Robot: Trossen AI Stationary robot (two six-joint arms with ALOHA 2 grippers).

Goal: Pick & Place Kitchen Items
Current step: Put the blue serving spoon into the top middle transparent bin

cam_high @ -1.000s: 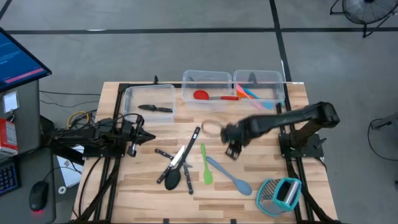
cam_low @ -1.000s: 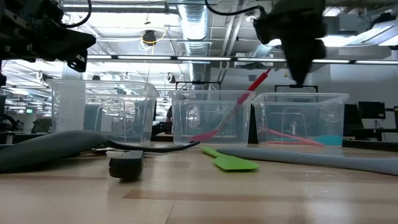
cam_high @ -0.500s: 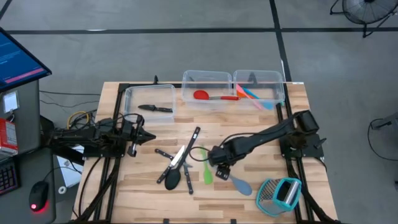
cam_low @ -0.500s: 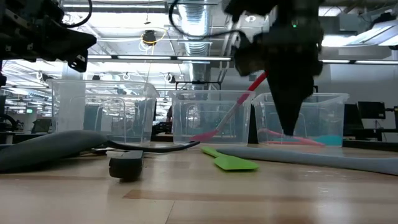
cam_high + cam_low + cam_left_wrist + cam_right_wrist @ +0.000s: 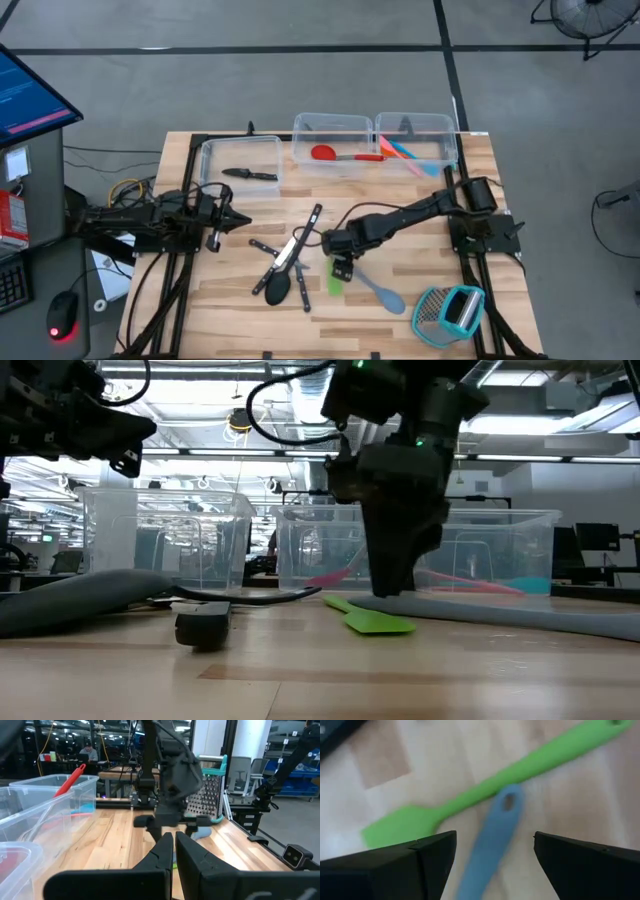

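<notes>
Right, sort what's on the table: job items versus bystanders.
Job items: green spatula, grey-blue spatula, black spoon, knives, red spoon, clear bins, right end effector open above the spatulas.
Bystanders: grater, left end effector.

Looking straight down from high above on the whole tabletop (image 5: pixel 420 290). Level with the boards, facing the bins and room behind. Along the left fingers toward the right arm. Close over the green spatula (image 5: pixel 485 790), also seen from overhead (image 5: pixel 333 280) and low (image 5: pixel 368 620).
</notes>
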